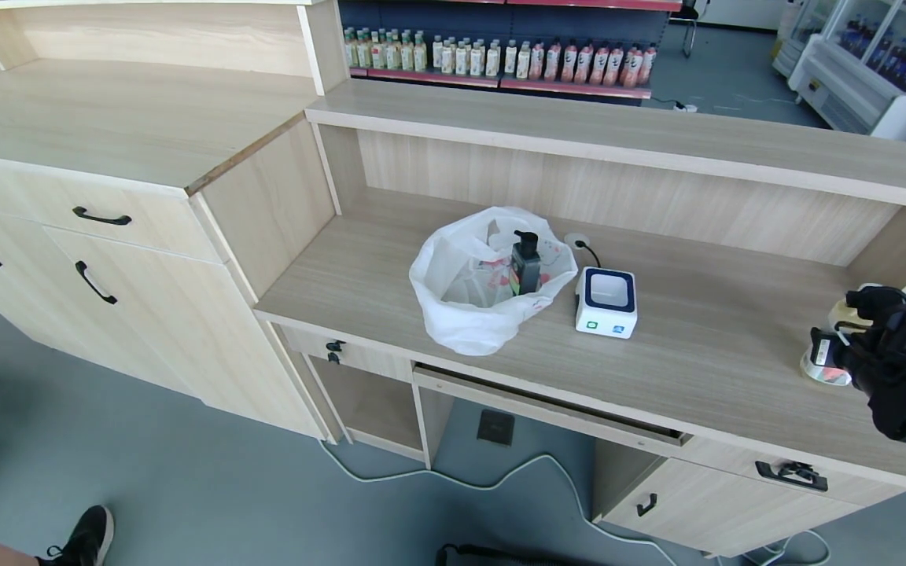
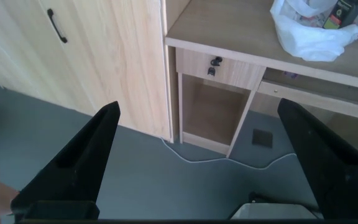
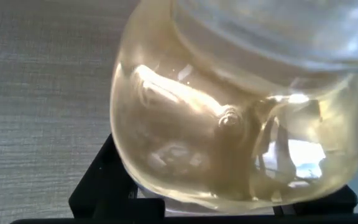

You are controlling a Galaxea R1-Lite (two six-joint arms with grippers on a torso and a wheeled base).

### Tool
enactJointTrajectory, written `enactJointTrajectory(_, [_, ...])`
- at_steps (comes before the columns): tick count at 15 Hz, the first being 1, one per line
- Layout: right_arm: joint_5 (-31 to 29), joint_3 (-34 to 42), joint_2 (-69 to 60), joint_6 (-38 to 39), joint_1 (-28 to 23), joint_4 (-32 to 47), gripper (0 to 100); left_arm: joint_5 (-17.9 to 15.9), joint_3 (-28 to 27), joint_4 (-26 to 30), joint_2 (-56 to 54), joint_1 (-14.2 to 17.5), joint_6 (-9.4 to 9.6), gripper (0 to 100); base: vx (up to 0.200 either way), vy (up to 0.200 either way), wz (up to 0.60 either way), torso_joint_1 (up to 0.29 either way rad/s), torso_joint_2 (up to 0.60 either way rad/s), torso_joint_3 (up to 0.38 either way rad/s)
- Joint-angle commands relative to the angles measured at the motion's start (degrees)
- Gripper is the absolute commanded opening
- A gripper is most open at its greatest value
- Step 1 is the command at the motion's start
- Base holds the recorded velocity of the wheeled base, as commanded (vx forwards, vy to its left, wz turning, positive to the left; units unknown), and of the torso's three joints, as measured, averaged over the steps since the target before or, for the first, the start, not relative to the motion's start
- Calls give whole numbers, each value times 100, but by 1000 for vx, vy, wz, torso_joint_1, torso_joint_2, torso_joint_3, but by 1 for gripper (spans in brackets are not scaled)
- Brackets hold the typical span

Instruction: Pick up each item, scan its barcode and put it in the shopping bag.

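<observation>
Pale-yellow clear rounded bottle (image 3: 229,124): clamped between my right gripper (image 1: 846,358) fingers, at the light wooden counter (image 1: 697,346)'s right end
Left gripper (image 2: 197,168): my fingers (image 2: 73,168) spread wide, holding nothing
White plastic shopping bag (image 1: 461,318): mid-counter, just beside the white box scanner (image 1: 606,301)

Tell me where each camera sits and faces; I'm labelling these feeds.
Head view: on the head, looking down at the counter, shopping bag and scanner; right gripper at the edge.
Left wrist view: low beside the counter, facing its front; open left gripper frames it.
Right wrist view: close over the clear bottle, right gripper around it.
Shared: shopping bag, head and left wrist; clear bottle, head and right wrist.
</observation>
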Motion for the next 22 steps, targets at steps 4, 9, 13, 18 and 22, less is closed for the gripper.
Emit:
enactJointTrajectory(4, [63,111,-273,-76,-61,11,0,3,1,-3,-2,0,0,100,0,0,0,0,0,0])
enactJointTrajectory(9, [2348,1007,-2453,1189,-8,1558,0,3,1,-3,-2,0,0,100,0,0,0,0,0,0])
enactJointTrajectory(13, [4272,726,-4413,2464,326,3553,0,3,1,-3,-2,0,0,100,0,0,0,0,0,0])
enactJointTrajectory(18, [5169,-425,-6416,3387,2075,6401,0,3,1,-3,-2,0,0,100,0,0,0,0,0,0])
enactJointTrajectory(22, [5169,-469,-6953,3395,3332,6823,0,3,1,-3,-2,0,0,100,0,0,0,0,0,0])
